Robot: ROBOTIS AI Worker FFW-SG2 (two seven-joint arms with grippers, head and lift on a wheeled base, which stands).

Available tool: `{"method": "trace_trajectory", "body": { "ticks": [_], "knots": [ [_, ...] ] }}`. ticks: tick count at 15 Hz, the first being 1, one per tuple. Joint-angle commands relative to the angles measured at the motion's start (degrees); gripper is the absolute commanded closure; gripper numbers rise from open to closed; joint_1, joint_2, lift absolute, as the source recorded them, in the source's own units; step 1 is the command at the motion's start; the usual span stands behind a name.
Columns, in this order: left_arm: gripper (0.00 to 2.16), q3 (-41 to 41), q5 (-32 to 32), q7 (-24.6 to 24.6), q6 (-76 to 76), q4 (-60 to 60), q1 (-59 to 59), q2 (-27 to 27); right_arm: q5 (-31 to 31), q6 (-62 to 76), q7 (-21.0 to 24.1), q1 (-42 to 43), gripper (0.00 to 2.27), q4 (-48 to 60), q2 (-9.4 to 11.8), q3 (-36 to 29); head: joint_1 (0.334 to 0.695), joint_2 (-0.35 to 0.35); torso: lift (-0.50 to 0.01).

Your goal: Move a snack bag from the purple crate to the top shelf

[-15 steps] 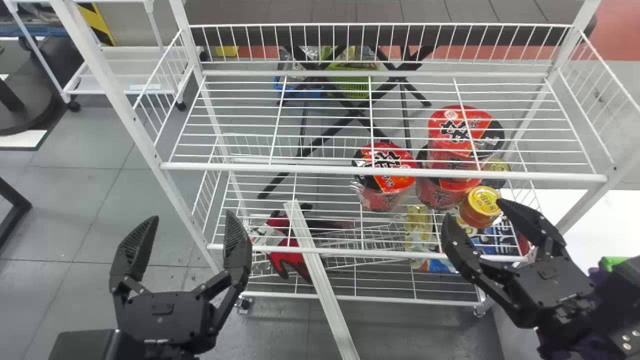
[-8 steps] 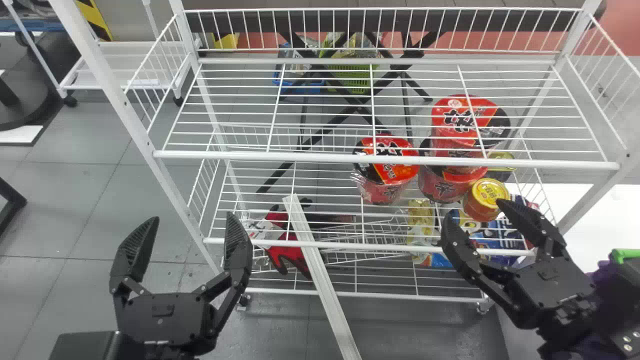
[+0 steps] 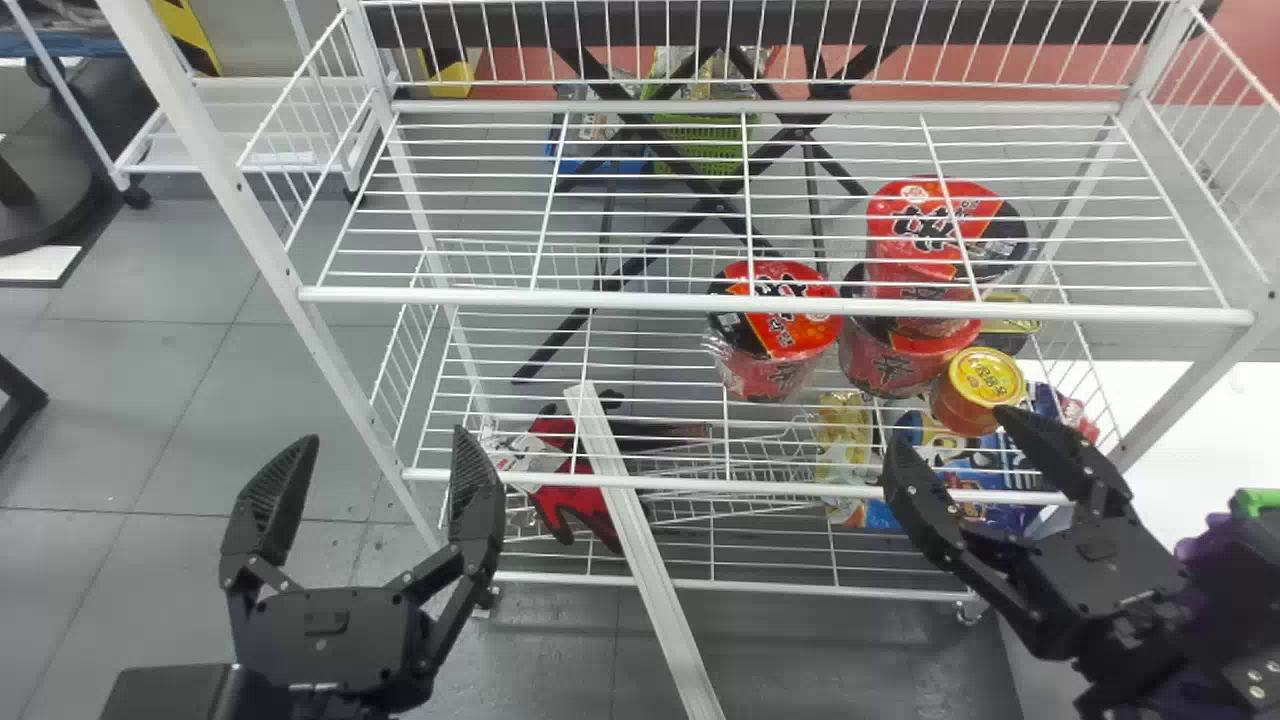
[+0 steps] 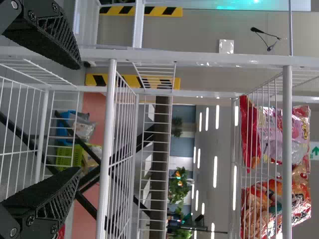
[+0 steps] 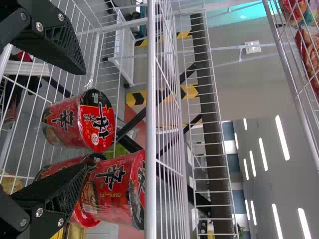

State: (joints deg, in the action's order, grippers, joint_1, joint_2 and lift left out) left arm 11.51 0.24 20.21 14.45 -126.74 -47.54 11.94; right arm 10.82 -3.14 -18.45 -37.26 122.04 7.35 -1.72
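We judge this to be the stage between grasps: either the pick is still to come or a bag has already been let go, and these views cannot settle which. Our left end effector (image 3: 362, 500) and right end effector (image 3: 1000, 470) are both spread wide and hold nothing, in front of the white wire rack (image 3: 775, 304). If a bag remains to be moved, the next move calls for turning towards the purple crate, lowering an open end effector over one bag and closing gently, since thin film could slip or crumple.

What we take for the purple crate (image 3: 1200, 543) lies behind the right arm, mostly hidden; its contents we cannot tell. Snack bags (image 4: 300, 130) stand side by side behind the bars of what seems the top shelf (image 4: 287, 89); whether the task's snack bag is among them, we cannot tell.

Lower on the rack sit red cup noodles (image 3: 775, 335), some stacked, beside a yellow-lidded tub (image 3: 978, 390). Behind the rack, a green basket (image 4: 66, 156) and a blue basket (image 4: 62, 124) hold packets.
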Motion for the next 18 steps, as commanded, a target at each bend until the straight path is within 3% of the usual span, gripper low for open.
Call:
{"method": "trace_trajectory", "body": {
  "ticks": [1,4,6,7,12,13,17,18],
  "knots": [
    [0.09,0.00,0.02,0.00,0.00,0.27,0.08,-0.08,-0.01,0.19,-0.18,-0.09,0.18,0.39,-0.06,0.05,0.695,0.034,-0.451],
    [0.09,-0.09,0.11,0.00,0.00,0.80,0.26,-0.17,-0.09,-5.09,2.98,-1.67,0.18,6.11,0.03,-0.04,0.695,0.036,-0.451],
    [0.09,-0.09,0.11,0.00,0.18,1.50,0.52,-0.25,-4.40,-30.22,12.12,-2.99,0.18,16.39,0.38,-0.21,0.695,0.031,-0.451],
    [0.09,-0.09,0.46,0.00,0.70,2.20,0.87,-0.17,-4.14,-37.25,14.06,-4.40,0.18,20.52,0.56,-2.06,0.695,0.007,-0.451],
    [0.09,0.35,1.43,-0.17,1.58,4.84,2.80,-0.17,-3.35,-46.22,18.27,-9.41,0.19,29.31,0.29,-10.76,0.695,-0.097,-0.451],
    [0.09,0.35,1.87,-0.35,1.58,5.02,3.16,-0.08,-3.17,-47.27,18.71,-10.20,0.19,30.01,-0.23,-13.31,0.695,-0.144,-0.451],
    [0.09,0.35,2.13,-0.52,1.58,5.10,3.42,0.19,-0.89,-51.14,17.66,-10.37,0.18,30.89,-5.95,-24.56,0.695,-0.251,-0.451],
    [0.09,0.35,2.13,-0.52,1.58,5.10,3.42,0.27,-0.36,-52.37,17.13,-9.85,0.18,30.89,-7.18,-27.28,0.695,-0.314,-0.451]
  ]
}}
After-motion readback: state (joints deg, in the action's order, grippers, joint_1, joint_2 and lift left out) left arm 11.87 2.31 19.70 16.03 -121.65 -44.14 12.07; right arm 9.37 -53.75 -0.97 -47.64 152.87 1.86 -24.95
